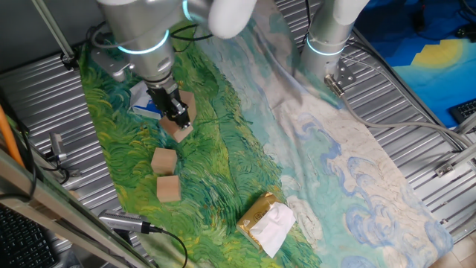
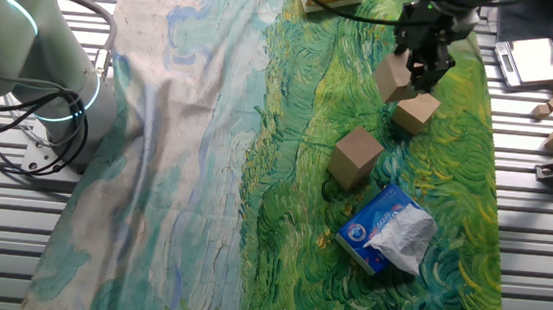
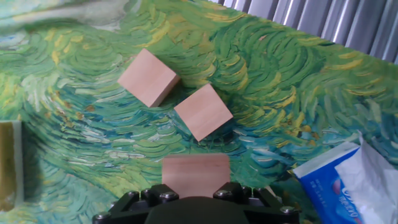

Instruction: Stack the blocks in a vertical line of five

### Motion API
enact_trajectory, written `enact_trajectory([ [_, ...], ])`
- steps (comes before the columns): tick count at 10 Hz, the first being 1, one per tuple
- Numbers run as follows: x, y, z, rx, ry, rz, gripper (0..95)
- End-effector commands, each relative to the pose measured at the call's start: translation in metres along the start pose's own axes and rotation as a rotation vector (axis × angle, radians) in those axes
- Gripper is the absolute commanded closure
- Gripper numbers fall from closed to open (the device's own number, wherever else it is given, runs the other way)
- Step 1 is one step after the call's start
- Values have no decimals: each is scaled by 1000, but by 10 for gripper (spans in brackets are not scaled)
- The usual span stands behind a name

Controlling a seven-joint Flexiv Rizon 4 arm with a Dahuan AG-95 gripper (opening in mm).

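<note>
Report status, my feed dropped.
Claw shut on one block, lifted. Three loose blocks below. Blue-white packet beside them, not blocking.

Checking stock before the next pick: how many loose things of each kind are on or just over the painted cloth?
Wooden blocks: 4, one of them in the tool
Blue-and-white packet: 1
Yellow packet with white tissue: 1
Total: 6

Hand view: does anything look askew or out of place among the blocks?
Nothing looks spilled or damaged. The only oddity is alignment: the near block and the far block lie on the cloth, each turned at a different angle to the held block in the gripper.
</note>
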State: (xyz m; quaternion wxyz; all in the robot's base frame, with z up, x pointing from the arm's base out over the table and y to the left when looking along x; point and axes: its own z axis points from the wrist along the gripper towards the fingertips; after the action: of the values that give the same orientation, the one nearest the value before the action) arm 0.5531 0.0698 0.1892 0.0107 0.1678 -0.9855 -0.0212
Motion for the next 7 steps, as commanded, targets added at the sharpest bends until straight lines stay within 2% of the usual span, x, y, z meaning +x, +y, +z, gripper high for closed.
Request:
enact_trajectory([
  [1, -3, -1, 1, -6, 28, -65, 950],
  [5, -3, -1, 1, -2, 23, -109, 950],
  [7, 15, -32, -7, -13, 16, -172, 950],
])
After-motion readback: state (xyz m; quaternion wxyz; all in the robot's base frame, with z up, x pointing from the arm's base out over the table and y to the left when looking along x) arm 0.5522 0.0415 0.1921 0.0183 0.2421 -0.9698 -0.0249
